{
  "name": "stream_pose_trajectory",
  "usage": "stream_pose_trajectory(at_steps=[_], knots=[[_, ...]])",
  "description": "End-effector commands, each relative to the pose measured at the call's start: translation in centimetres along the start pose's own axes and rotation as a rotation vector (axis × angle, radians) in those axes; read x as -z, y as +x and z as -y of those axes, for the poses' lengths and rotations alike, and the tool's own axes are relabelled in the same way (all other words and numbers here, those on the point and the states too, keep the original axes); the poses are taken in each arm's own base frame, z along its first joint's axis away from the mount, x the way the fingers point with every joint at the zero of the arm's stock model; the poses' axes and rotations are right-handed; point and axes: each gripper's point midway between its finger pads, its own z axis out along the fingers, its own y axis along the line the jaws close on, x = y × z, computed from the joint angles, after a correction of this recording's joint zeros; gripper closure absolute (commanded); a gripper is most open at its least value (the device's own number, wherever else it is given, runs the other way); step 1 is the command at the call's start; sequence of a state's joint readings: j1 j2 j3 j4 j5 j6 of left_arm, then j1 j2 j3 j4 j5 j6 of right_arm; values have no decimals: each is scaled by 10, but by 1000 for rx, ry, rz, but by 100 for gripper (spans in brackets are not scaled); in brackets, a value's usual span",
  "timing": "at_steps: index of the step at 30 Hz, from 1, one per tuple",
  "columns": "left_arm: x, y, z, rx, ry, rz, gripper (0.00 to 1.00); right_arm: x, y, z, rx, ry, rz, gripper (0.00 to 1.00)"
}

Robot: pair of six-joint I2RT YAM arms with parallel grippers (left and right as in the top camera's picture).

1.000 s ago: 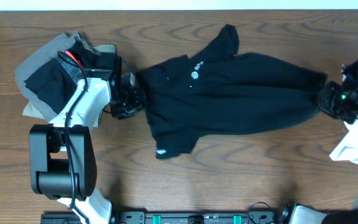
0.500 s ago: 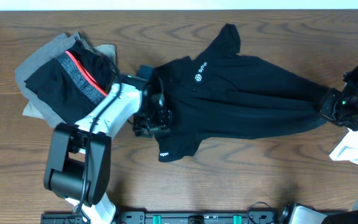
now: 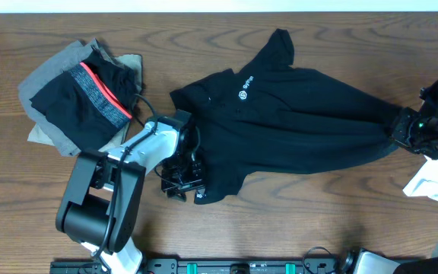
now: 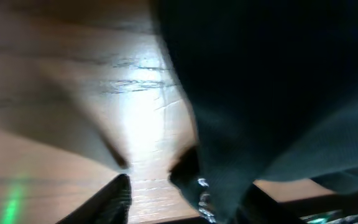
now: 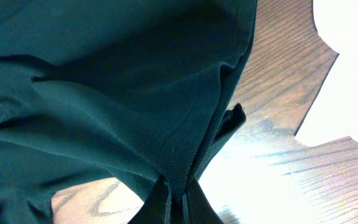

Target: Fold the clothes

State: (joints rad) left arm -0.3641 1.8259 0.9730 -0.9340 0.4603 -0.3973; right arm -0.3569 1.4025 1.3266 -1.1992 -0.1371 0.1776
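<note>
A large black T-shirt with a small white chest logo lies stretched across the table's middle. My left gripper is at the shirt's lower-left sleeve, near its white lettering. In the blurred left wrist view my left gripper is open, with the shirt's edge draped by the right finger. My right gripper is shut on the shirt's right end. The right wrist view shows the right gripper pinching a fold of the dark cloth.
A pile of clothes lies at the far left: grey and tan pieces with a black red-striped piece on top. A white piece lies at the right edge, also in the right wrist view.
My left gripper has let go at the collar and moved toward the table's front, down the shirt's left side to the lower sleeve. The shirt shifted slightly right. The right arm has barely moved.
</note>
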Motion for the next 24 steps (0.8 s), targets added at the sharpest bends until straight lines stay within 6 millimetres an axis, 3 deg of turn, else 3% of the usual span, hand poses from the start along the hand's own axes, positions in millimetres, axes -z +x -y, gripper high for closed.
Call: stream_pose_trajectory(at_steps=[1,3,7,13,16,17,19,24], knots=[[1,4,6,2,29,-4,56,-1,-1,3,8,15,2,97],[1,3,6,0,30,-2,62,-1,-2,3,9,15,5,97],[1,11,3,22,18,-33,94,-1,-3,7,8,36,12,96],[7,34,-17,52,-32,-135,94,-2,5,25,-17,141,-22,98],[10,31,-20,67,-18,-130,94,-7,8,34,-57,187,-27,90],[12,30,-21,74,-12,-126,94,-12,9,36,-60,190,-31,84],[13,29,-23,75,-5,-123,94,-24,12,38,-61,191,-37,84],[16,28,-26,68,4,-127,94,-61,20,38,-115,155,-41,93]])
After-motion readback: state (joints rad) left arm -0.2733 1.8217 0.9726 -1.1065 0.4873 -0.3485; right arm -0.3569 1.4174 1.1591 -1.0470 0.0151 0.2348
